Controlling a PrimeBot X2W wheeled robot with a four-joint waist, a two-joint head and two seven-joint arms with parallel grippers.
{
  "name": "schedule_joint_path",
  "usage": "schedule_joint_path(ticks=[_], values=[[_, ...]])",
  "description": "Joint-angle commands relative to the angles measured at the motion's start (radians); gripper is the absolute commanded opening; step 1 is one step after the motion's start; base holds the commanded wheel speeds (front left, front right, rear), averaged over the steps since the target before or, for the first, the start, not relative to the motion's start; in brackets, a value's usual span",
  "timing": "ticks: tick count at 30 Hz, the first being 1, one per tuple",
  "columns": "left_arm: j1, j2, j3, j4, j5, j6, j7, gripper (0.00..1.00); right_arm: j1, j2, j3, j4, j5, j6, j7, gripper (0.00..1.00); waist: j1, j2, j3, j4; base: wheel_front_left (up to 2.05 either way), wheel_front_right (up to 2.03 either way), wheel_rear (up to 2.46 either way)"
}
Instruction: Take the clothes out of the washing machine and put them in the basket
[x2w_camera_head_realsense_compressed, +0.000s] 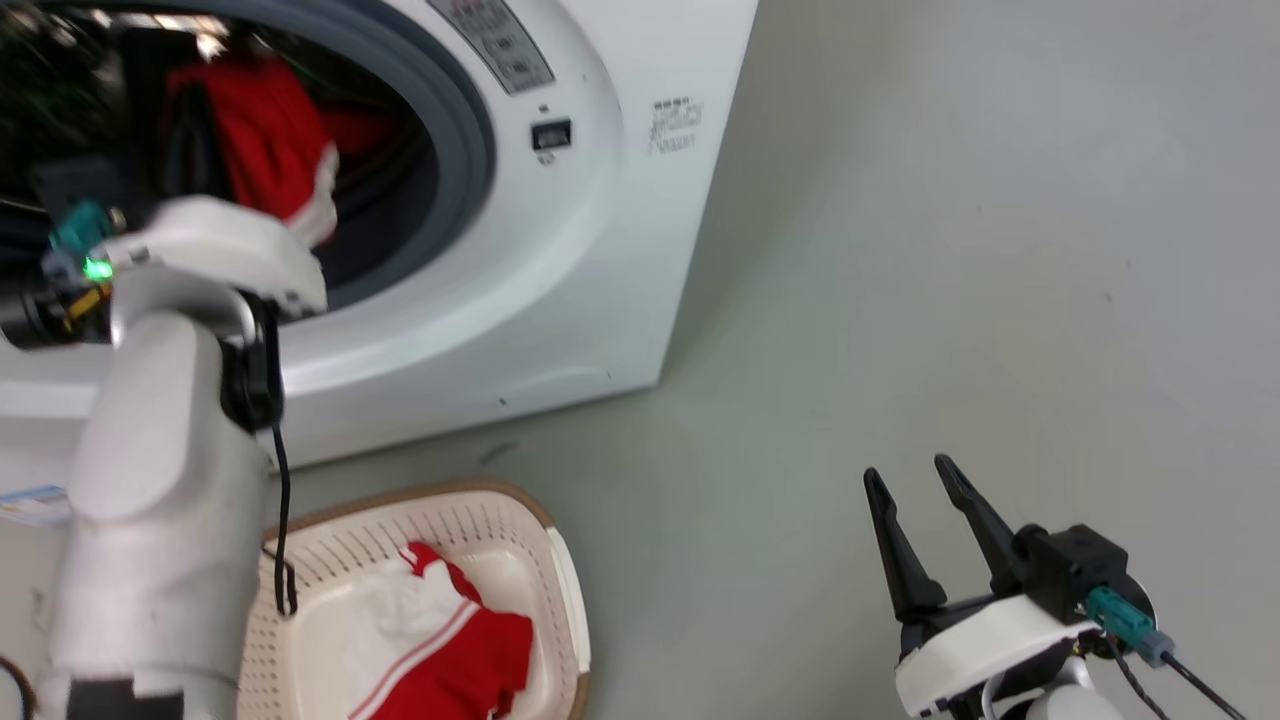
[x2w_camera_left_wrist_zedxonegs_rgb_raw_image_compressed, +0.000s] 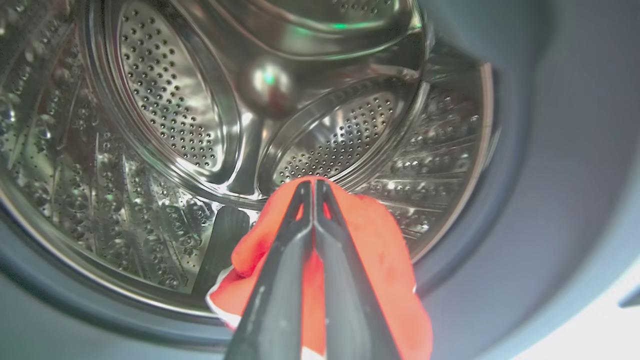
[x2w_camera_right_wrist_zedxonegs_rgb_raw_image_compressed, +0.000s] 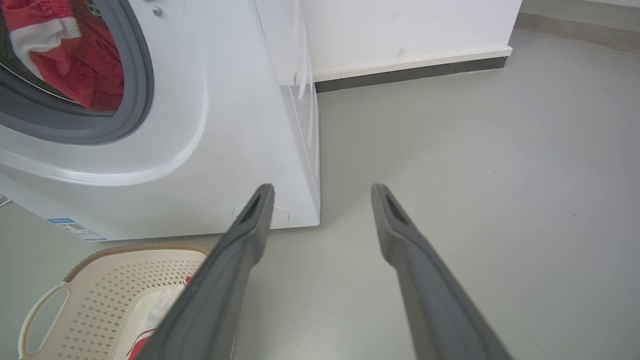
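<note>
My left gripper (x2w_camera_left_wrist_zedxonegs_rgb_raw_image_compressed: 312, 186) is inside the washing machine (x2w_camera_head_realsense_compressed: 560, 260), shut on a red garment (x2w_camera_left_wrist_zedxonegs_rgb_raw_image_compressed: 370, 250) that hangs from its fingers before the steel drum (x2w_camera_left_wrist_zedxonegs_rgb_raw_image_compressed: 170, 110). From the head view, that garment (x2w_camera_head_realsense_compressed: 265, 130) shows red with a white edge in the porthole, above my left forearm (x2w_camera_head_realsense_compressed: 160, 480). The right wrist view catches the same cloth (x2w_camera_right_wrist_zedxonegs_rgb_raw_image_compressed: 70, 65) behind the grey seal (x2w_camera_right_wrist_zedxonegs_rgb_raw_image_compressed: 135, 90). A second red and white garment (x2w_camera_head_realsense_compressed: 450, 640) lies in the basket (x2w_camera_head_realsense_compressed: 560, 590) on the floor below the machine. My right gripper (x2w_camera_head_realsense_compressed: 915, 478) hovers open over bare floor, holding nothing.
Grey floor spreads to the right of the machine. A white wall with a dark skirting strip (x2w_camera_right_wrist_zedxonegs_rgb_raw_image_compressed: 410, 75) runs behind. The basket's white handle (x2w_camera_right_wrist_zedxonegs_rgb_raw_image_compressed: 37, 310) points toward the lower left in the right wrist view.
</note>
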Motion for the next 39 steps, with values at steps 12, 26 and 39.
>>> schedule_joint_path(ticks=[12,26,39], values=[[0.350,-0.108,0.076,-0.280,0.083,-0.076,-0.005,0.00,0.142,0.000,-0.046,-0.080,-0.037,-0.001,0.080,1.00,0.0001,0.0000,-0.258,0.097,0.00,0.00,0.00],[0.712,-0.198,0.030,-0.587,0.114,-0.081,-0.004,0.00,0.227,0.000,-0.067,-0.174,-0.058,-0.001,0.143,1.00,0.0001,0.0000,-0.306,0.178,0.00,0.00,0.00],[0.807,-0.217,-0.056,-0.479,0.060,-0.023,-0.003,0.00,0.111,0.000,-0.054,-0.192,-0.070,-0.001,0.125,1.00,0.0001,0.0000,-0.059,0.200,0.00,0.00,0.00]])
